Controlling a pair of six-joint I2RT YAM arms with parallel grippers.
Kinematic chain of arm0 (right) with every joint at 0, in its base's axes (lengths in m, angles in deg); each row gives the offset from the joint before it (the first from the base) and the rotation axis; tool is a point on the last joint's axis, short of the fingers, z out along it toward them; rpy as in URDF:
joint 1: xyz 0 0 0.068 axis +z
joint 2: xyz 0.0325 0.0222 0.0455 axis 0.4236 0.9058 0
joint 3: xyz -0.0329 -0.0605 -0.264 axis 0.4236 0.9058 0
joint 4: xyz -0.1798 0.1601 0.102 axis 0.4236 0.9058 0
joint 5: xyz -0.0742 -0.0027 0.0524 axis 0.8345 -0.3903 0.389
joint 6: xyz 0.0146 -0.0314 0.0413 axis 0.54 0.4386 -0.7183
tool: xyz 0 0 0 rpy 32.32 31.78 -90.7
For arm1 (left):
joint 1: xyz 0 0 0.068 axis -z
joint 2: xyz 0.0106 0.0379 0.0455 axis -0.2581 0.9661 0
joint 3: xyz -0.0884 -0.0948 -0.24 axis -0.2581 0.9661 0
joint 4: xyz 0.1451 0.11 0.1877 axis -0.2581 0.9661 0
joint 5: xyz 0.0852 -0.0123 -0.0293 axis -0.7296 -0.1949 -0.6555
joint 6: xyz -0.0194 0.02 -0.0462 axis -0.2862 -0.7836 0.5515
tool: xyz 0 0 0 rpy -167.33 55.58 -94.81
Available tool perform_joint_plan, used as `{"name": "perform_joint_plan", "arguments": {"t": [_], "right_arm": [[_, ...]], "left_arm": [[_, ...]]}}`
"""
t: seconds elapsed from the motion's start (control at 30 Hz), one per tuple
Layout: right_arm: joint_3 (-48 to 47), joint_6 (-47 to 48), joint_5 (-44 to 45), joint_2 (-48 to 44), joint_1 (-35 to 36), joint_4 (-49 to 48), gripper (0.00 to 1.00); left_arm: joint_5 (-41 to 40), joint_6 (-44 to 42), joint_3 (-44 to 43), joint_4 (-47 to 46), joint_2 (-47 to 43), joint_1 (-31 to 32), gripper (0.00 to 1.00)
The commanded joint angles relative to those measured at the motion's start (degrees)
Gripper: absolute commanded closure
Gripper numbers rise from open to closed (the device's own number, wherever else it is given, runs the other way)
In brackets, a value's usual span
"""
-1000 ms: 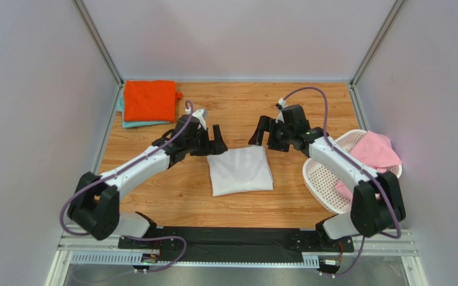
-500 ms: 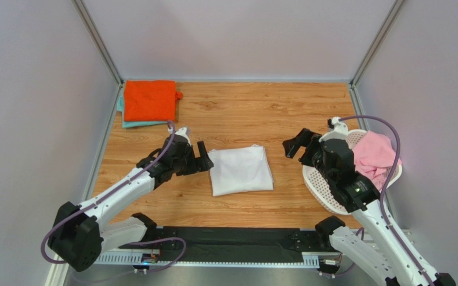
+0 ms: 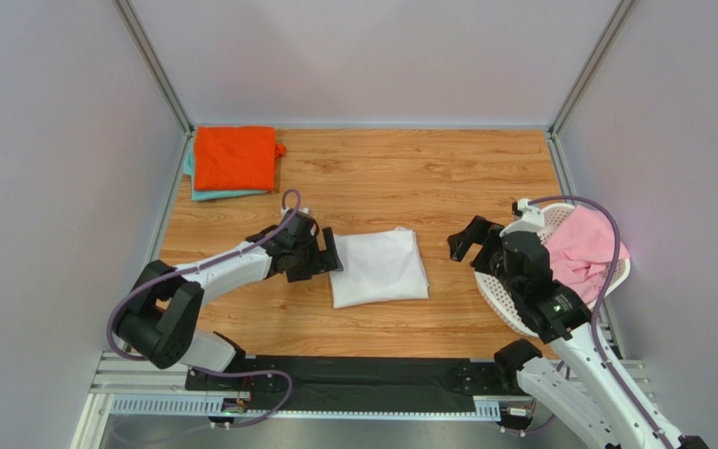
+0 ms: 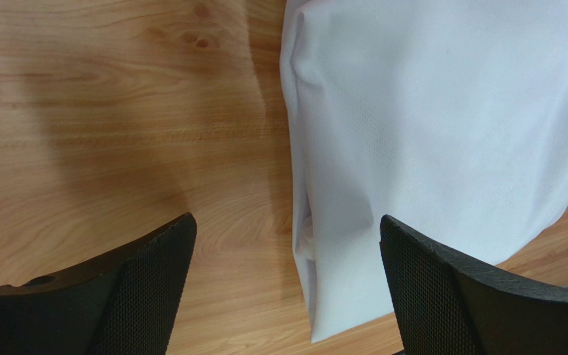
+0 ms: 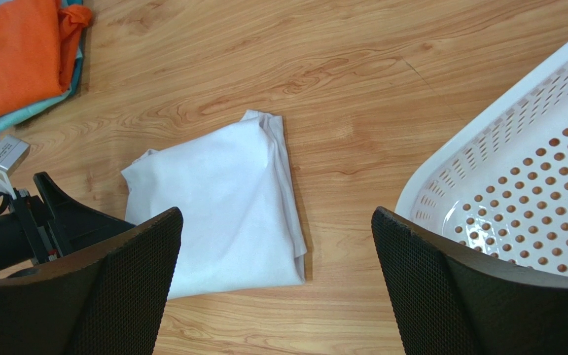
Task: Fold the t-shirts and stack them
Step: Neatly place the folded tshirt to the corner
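Wooden worktop (image 3: 363,168) holds the folded white tee (image 3: 379,267) at centre. Left jaws are apart astride its left edge, right jaws apart and empty. Stacking seems next: pinch it, carry to the orange tee (image 3: 233,157).

Teal t-shirt (image 3: 213,195) mostly buried under orange t-shirt (image 3: 233,157), only edges showing. White t-shirt (image 4: 442,148) runs off top and right edges, left wrist view. Laundry basket (image 5: 516,148) cut by right edge, right wrist view. Pink t-shirt (image 3: 578,251) partly behind right arm (image 3: 531,281).
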Motion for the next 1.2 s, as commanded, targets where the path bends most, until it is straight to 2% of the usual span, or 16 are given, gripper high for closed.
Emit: {"name": "perform_joint_plan", "arguments": {"t": [0.0, 0.27, 0.33, 0.37, 0.43, 0.57, 0.63, 0.67, 0.77, 0.83, 0.87, 1.0, 1.17], "right_arm": [[1.1, 1.0, 2.0, 0.3, 0.0, -0.3, 0.00], [0.7, 1.9, 4.1, 1.3, 0.0, 1.6, 0.00], [0.7, 2.1, 4.4, 1.3, -0.1, 1.7, 0.00], [0.7, 2.1, 4.4, 1.2, -0.1, 1.7, 0.00], [0.8, 2.3, 4.5, 1.2, 0.0, 1.8, 0.00], [0.8, 2.4, 5.0, 1.5, -0.1, 2.2, 0.00], [0.7, 2.6, 5.5, 1.6, 0.0, 2.2, 0.00], [0.7, 2.6, 5.7, 1.6, 0.0, 2.3, 0.00], [0.7, 2.9, 6.2, 1.6, -0.1, 2.3, 0.00], [0.7, 3.1, 6.5, 1.5, 0.0, 2.5, 0.00], [0.6, 3.3, 6.7, 1.6, -0.1, 2.7, 0.00], [0.5, 3.6, 7.7, 1.6, 0.0, 3.4, 0.00], [0.5, 3.8, 7.5, 1.9, -0.1, 3.4, 0.00]], "left_arm": [[2.4, 1.1, -3.3, -3.4, 3.7, 0.9, 0.01], [1.5, 1.6, -6.5, -3.2, 10.0, 4.0, 0.24], [1.4, 1.5, -7.5, -2.7, 11.5, 4.6, 0.26], [0.8, 1.6, -7.9, -2.1, 12.0, 5.5, 0.33], [-3.2, 1.8, -8.8, 0.3, 13.2, 6.6, 0.39], [-9.6, 1.6, -13.0, 5.3, 15.4, 9.6, 0.41], [-12.0, 1.4, -13.9, 6.5, 16.6, 10.2, 0.46], [-12.4, 1.3, -14.8, 6.8, 17.0, 10.3, 0.59], [-14.5, 0.3, -17.0, 8.6, 19.6, 10.3, 0.79], [-16.0, -0.9, -19.0, 10.0, 20.7, 10.3, 0.89], [-19.7, -2.1, -20.2, 11.1, 21.7, 10.3, 1.00], [-31.8, -5.8, -26.7, 17.8, 22.8, 10.3, 1.00], [-43.1, -15.0, -34.0, 16.7, 23.0, 9.5, 1.00]]}}
